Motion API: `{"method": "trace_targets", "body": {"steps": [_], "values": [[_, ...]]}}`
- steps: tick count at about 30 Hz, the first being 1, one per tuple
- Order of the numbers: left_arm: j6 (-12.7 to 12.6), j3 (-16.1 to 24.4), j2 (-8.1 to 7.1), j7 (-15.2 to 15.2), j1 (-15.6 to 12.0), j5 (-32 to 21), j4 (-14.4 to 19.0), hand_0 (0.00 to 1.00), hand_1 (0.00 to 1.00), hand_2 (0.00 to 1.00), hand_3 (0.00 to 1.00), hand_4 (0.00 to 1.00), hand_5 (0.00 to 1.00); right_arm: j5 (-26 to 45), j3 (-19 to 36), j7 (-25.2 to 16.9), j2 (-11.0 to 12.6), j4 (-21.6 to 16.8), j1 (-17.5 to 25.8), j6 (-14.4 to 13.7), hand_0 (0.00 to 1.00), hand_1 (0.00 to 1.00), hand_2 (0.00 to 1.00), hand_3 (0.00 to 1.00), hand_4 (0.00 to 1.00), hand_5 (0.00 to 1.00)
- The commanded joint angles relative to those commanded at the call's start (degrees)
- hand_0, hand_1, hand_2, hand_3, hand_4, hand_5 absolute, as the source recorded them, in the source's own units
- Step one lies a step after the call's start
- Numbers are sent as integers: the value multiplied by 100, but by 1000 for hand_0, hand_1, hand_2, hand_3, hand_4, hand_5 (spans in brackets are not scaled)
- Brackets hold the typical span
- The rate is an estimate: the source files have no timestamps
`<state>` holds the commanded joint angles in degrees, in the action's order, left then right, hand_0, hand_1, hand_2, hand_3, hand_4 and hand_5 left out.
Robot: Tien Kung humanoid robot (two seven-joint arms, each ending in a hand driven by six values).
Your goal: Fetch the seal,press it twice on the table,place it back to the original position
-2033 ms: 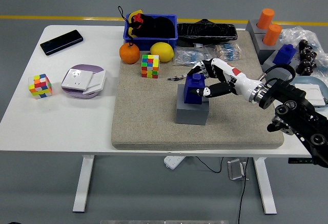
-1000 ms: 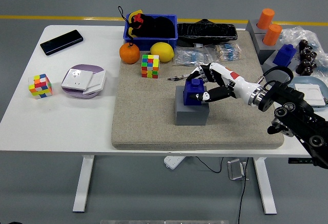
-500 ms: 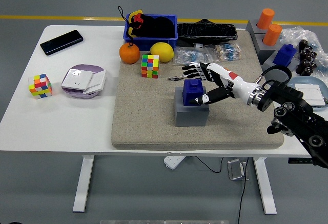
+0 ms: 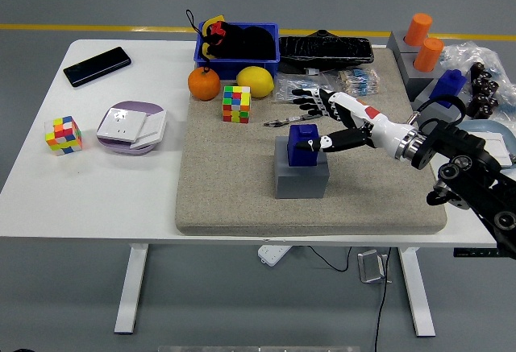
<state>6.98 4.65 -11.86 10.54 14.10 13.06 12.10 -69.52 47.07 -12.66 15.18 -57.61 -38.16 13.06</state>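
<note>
The blue seal [image 4: 304, 143] is seated upright on the grey block [image 4: 301, 176], mid-mat on the beige felt pad [image 4: 234, 199]. Just beside it to the right, the right hand [image 4: 334, 120] is held open, fingers spread above and behind the seal, thumb near its side, nothing gripped. A colour cube [image 4: 236, 103], lemon [image 4: 255, 81] and orange [image 4: 204, 84] are seen further left.

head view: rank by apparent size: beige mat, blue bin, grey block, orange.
1. Beige mat
2. Blue bin
3. Grey block, though it sits nearer the camera than the bin
4. Orange
</note>
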Motion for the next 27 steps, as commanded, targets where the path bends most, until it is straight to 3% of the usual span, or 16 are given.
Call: {"method": "trace_targets", "body": {"steps": [1,2,9,17,19,20,27], "values": [[1,8,0,0,-1,4,0,724,696,684,756,714,239,-49,79,41,48,-36,20,73,960,937,935,961,998,328],[2,19,1,0,-2,8,0,724,696,684,756,714,239,-91,143,72,96,-80,42,126,992,971,970,997,998,396],[5,64,-11,3,12,27,-5,724,696,684,756,714,240,-435,699,233,539,-391,301,308,996,978,978,998,998,414],[-10,57,-47,7,-16,-27,-21,724,696,683,756,714,240,-490,1700,533,1054,-771,1041,639,996,980,979,998,998,417],[-12,66,-46,9,-24,-34,-24,724,696,683,756,714,240,-444,1977,577,1139,-845,1244,633,996,980,979,998,998,417],[-13,72,-45,9,-25,-35,-25,725,696,684,756,715,240,-422,2135,605,1177,-872,1351,615,990,972,963,982,998,505],[-19,117,-56,5,6,15,-16,724,696,684,755,714,241,-622,3300,636,1313,-1009,2035,541,983,959,949,968,998,508]]}}
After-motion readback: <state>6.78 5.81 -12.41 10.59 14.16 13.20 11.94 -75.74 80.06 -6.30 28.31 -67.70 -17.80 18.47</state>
